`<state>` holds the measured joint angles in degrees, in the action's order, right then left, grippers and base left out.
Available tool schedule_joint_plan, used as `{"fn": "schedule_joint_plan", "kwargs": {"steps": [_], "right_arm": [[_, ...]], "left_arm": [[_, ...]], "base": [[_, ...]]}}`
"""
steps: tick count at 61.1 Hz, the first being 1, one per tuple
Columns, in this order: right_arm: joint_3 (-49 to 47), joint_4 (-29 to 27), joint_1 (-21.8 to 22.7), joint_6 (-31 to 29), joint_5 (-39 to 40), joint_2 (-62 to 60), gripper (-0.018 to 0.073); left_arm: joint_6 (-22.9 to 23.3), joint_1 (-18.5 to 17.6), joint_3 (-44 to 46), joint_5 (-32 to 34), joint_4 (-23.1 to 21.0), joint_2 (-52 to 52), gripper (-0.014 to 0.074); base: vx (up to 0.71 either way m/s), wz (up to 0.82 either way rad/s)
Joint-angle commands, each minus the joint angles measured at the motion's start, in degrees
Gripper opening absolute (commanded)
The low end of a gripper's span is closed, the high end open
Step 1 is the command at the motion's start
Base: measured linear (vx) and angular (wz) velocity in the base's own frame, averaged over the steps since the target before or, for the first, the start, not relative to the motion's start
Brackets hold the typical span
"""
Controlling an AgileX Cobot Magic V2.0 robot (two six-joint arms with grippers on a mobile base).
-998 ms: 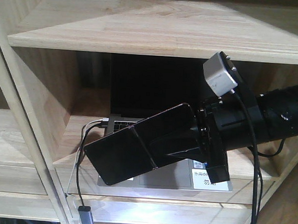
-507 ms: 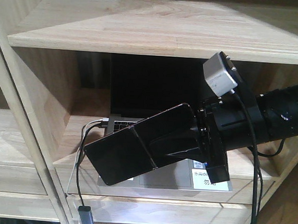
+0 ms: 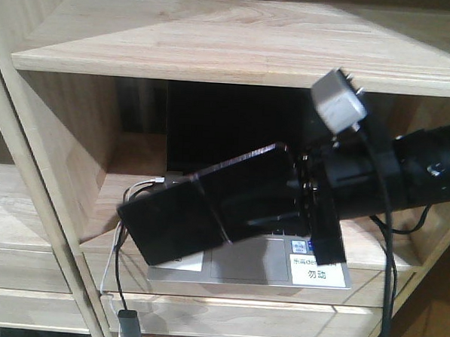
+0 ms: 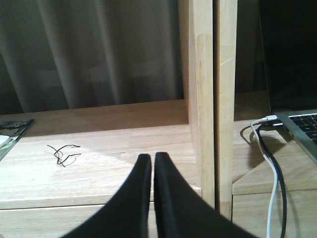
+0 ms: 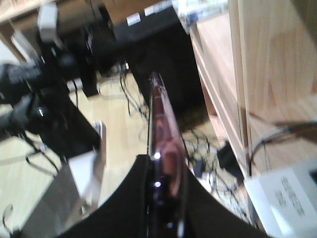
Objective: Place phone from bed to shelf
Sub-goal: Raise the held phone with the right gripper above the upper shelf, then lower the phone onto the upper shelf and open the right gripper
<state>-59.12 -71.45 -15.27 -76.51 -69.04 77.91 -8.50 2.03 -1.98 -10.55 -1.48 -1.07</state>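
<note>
The phone (image 3: 169, 218), a glossy black slab, hangs tilted in front of the shelf's (image 3: 217, 40) middle compartment, its left end lowest, above the laptop. My right gripper (image 3: 211, 213) is shut on it from the right. The right wrist view shows the phone (image 5: 159, 119) edge-on with a pinkish rim, pinched between the black fingers of the right gripper (image 5: 161, 163). My left gripper (image 4: 151, 157) is shut with nothing in it, above a shelf board (image 4: 99, 163) in the neighbouring left compartment. The bed is out of view.
A grey laptop (image 3: 250, 262) sits open in the compartment, with a white label (image 3: 318, 271) on its corner and cables (image 3: 117, 284) hanging at its left. Upright panels (image 4: 203, 99) separate the compartments. A small tangle of black wire (image 4: 62, 153) lies on the left board.
The right gripper has shifted the phone a little up and to the left. The phone now hides more of the laptop's keyboard.
</note>
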Motion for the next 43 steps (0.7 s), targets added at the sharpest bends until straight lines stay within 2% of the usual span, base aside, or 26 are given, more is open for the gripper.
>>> {"fn": "schedule_joint_plan", "kwargs": {"steps": [1,11,23,36,43], "right_arm": [[-1.84,-9.66,0.03,-0.22,-1.31,-3.29,-0.0003],[-2.24,-15.15,0.03,-0.3,3.41,-5.96,-0.0003],[-10.14,-14.9,0.03,0.22,7.14,-6.76,-0.0003],[-21.4,-14.7,0.03,2.57,17.9,-5.17,-0.0003],[-27.4,-14.7,-0.06,2.81,18.96,-2.29,-0.0003]], "left_arm": [[0.33,0.18,1.32,4.17,-0.52,-0.34,0.0001],[0.33,0.18,1.32,4.17,-0.52,-0.34,0.0001],[0.33,0.18,1.32,4.17,-0.52,-0.34,0.0001],[0.33,0.18,1.32,4.17,-0.52,-0.34,0.0001],[0.33,0.18,1.32,4.17,-0.52,-0.34,0.0001]], "base": [[0.0,0.0],[0.0,0.0],[0.0,0.0],[0.0,0.0],[0.0,0.0]]}}
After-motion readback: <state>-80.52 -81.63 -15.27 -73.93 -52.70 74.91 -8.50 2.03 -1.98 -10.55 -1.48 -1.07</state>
